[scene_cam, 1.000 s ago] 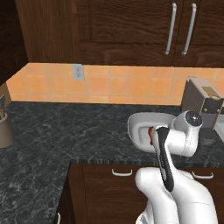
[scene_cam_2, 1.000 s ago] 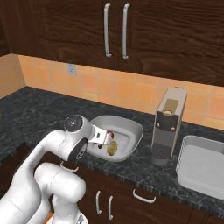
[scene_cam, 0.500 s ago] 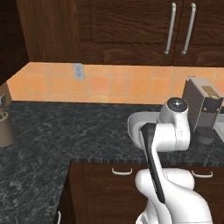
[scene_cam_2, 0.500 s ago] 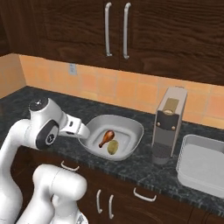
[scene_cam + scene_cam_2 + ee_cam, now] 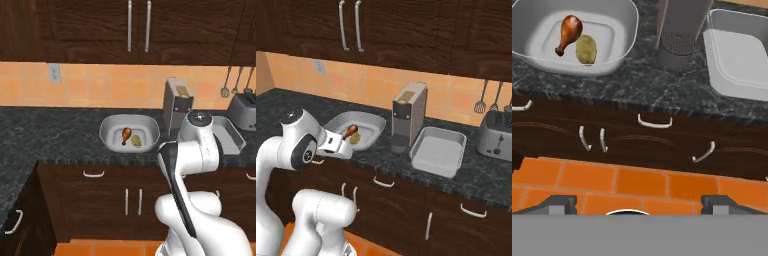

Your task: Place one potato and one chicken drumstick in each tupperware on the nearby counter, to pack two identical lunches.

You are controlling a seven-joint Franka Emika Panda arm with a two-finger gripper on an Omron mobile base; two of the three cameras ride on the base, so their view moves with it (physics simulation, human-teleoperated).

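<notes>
The pincer (image 5: 637, 204) is spread wide and holds nothing; its tips show at the bottom of the hand view, out in front of the cabinets, over the orange floor (image 5: 637, 182). On the surface (image 5: 55, 132) sits the basin (image 5: 109, 126), with one drumstick (image 5: 126, 134) and one potato (image 5: 137, 142) lying side by side, apparently touching. A coffee machine (image 5: 407, 117) stands just beside it, between it and the tray (image 5: 438, 149). The tray's inside looks bare, though the arm (image 5: 192, 150) hides part of it in the left base view. A toaster (image 5: 497, 135) stands past the tray, near the wall.
</notes>
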